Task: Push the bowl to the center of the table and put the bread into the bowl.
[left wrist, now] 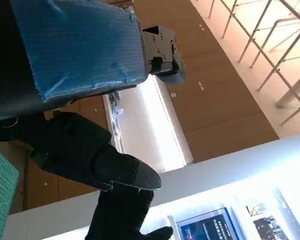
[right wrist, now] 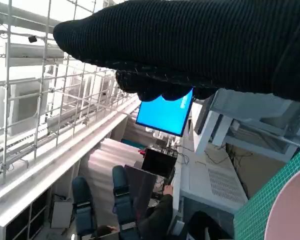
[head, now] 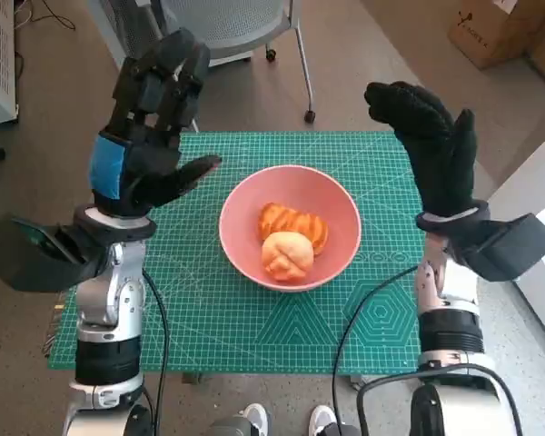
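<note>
Centrally on the counter, the bowl holds two breads; left hand and right hand hover empty, fingers spread.

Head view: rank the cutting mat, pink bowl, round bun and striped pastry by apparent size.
1. cutting mat
2. pink bowl
3. round bun and striped pastry: alike; the bun partly hides the pastry, so no ranking.

Bowl was salmon pink — one bread orange-brown with striped crust, the other bread pale golden. Table mat was green with a pale grid and hexagon lines. Left hand black, blue tape on back — right hand black knit.
</note>
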Robot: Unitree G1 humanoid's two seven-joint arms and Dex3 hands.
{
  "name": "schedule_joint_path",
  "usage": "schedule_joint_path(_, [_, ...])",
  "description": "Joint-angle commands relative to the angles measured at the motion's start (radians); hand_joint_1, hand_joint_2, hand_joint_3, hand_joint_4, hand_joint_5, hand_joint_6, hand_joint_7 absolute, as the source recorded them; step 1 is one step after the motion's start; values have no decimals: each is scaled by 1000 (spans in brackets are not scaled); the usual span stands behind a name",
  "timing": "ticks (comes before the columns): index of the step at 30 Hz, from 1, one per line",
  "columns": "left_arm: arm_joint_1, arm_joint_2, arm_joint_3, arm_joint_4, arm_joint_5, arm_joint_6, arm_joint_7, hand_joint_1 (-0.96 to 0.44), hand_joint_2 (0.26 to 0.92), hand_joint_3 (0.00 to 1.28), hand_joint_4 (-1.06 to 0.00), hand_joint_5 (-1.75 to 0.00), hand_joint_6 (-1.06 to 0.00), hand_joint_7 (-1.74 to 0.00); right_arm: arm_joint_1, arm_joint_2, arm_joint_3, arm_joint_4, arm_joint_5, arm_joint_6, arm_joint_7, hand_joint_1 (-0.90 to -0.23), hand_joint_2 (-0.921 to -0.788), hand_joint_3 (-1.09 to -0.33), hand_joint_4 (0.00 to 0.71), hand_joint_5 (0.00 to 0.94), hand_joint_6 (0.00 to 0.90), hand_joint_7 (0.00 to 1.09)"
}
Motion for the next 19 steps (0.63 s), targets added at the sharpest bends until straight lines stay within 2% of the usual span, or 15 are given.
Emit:
schedule_joint_path(1, [-14,2,-1,13,6,-3,-8,-417,892,92,-91,0,1,-744,-2,1,4,10,-2,2,-4,-511,-921,-519,265,3,419,11])
schedule_joint_path(19, [-12,-13,-6,7,-1,13,-7,-419,878,118,-88,0,1,-768,6,-1,7,-19,7,12,6,-528,-921,-516,266,2,424,10])
